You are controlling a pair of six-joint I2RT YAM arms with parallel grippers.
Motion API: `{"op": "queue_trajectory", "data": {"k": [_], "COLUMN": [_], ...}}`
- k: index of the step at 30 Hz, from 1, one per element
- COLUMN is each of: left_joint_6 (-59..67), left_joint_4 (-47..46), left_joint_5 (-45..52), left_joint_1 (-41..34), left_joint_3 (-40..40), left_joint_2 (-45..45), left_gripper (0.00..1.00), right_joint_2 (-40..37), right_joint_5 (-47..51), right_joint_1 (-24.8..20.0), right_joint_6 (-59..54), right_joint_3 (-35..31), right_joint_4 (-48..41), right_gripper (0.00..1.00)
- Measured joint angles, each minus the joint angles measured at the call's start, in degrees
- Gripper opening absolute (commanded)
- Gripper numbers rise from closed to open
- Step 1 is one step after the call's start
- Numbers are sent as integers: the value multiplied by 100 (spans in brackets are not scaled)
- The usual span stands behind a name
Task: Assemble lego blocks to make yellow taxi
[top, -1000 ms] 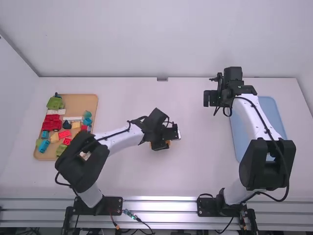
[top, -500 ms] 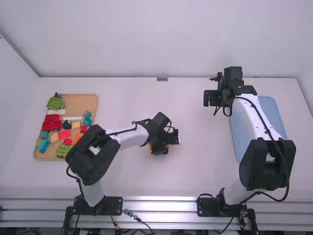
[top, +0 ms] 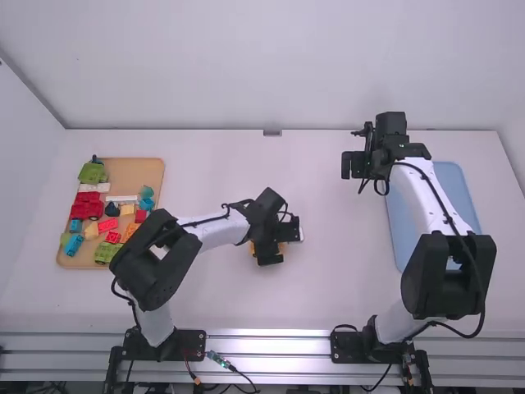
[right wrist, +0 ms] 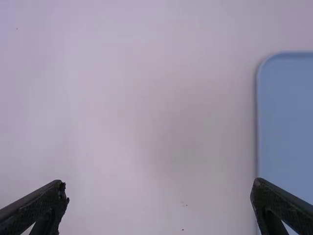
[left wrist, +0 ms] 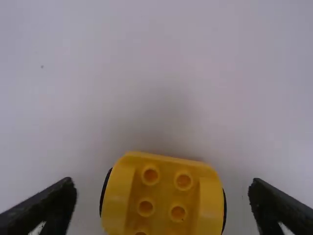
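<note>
Hovering well inside the table's near edge (top: 271, 324), the left gripper (left wrist: 164, 197), fingers apart, no longer squeezes the probably light, stiff, slick yellow block (left wrist: 164, 183) by its sides.

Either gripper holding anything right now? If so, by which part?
Nothing held. Left gripper: open, fingers on either side of the yellow piece, a gap on each side. Right gripper: open, nothing between its fingers.
</note>
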Motion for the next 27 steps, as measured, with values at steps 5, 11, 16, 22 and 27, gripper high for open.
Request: {"op": "queue_trajectory", "data": {"k": [5, 11, 16, 22, 27], "left_joint_6": [0, 339, 763, 787, 597], "left_joint_4": [-13, -1263, -2081, -2354, -2664], "left_joint_5": [-105, -321, -291, -789, -1054], "left_joint_1": [0, 94, 516, 2055, 3574], "left_joint_3": [31, 925, 1657, 2422, 2715], "left_joint_2": [0, -2, -186, -507, -511], "left_gripper": [99, 99, 99, 99, 99], "right_joint_2": [0, 0, 0, 0, 0], "right_joint_5": [-2, -2, 0, -2, -4], "right_joint_1": [0, 0, 0, 0, 0], "right_joint_6": [0, 9, 15, 20, 2], "right_joint_3": [0, -2, 0, -2, -2], "right_joint_4": [-2, 0, 0, 0, 9], "right_gripper": [99, 99, 99, 99, 99]}}
